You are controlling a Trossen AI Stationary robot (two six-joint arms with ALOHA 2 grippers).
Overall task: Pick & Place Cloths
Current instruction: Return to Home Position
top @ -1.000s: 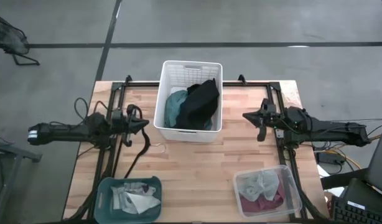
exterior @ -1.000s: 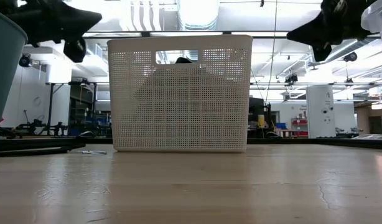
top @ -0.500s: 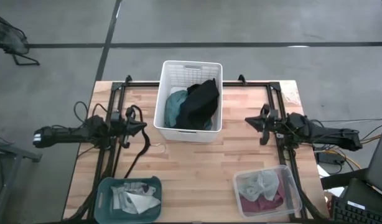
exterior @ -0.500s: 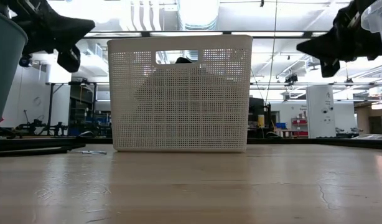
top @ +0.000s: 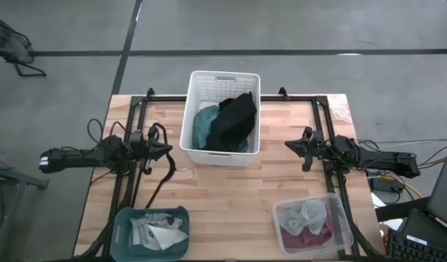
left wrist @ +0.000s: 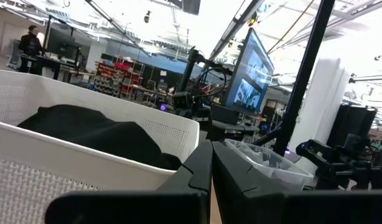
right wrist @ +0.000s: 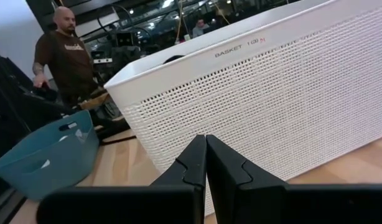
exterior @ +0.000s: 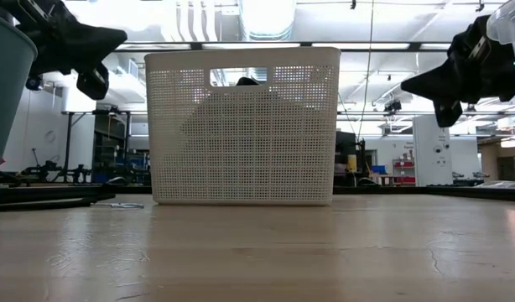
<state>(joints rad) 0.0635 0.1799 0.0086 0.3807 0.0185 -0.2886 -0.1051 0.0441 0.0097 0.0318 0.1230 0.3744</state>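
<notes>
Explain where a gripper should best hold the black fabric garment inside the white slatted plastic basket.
Grip the black fabric garment at its bunched top fold, coming straight down: it lies heaped partly over the teal cloth, and walls of the white slatted basket likely block side approaches.

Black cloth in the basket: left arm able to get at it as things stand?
Probably yes. The black cloth lies on top in the open white basket, uncovered. The left gripper sits beside it, shut; it must clear the near wall first.
</notes>
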